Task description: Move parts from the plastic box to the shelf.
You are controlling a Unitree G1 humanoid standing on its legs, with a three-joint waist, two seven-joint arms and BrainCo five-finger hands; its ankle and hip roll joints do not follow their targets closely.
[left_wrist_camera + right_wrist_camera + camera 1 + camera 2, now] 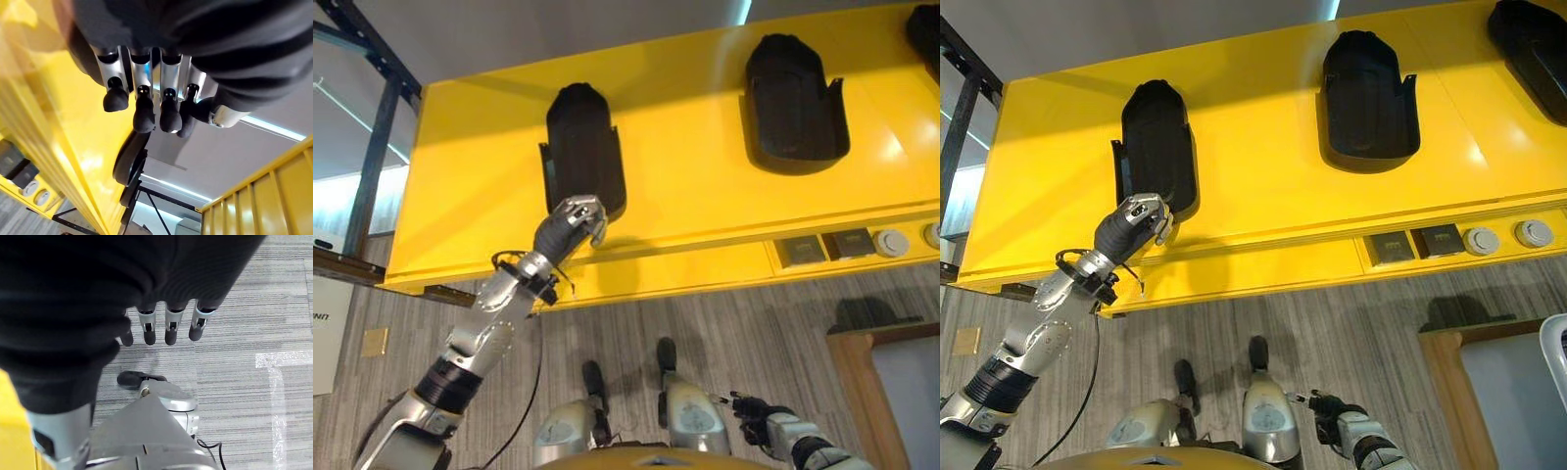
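The black moulded plastic part [584,145] lying on the yellow metal shelf [695,206] looks light, rigid and smooth, best gripped across its narrow sides, and the left hand [574,220] moves above its near end, fingers curled, holding nothing.

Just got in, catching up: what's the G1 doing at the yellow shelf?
It is moving its left hand over the yellow shelf. The left hand is up at the near end of one black part lying on the shelf, fingers curled but apparently gripping nothing. A second black part lies further along to the right. The right hand hangs low by the robot's side over the floor, fingers relaxed and empty.
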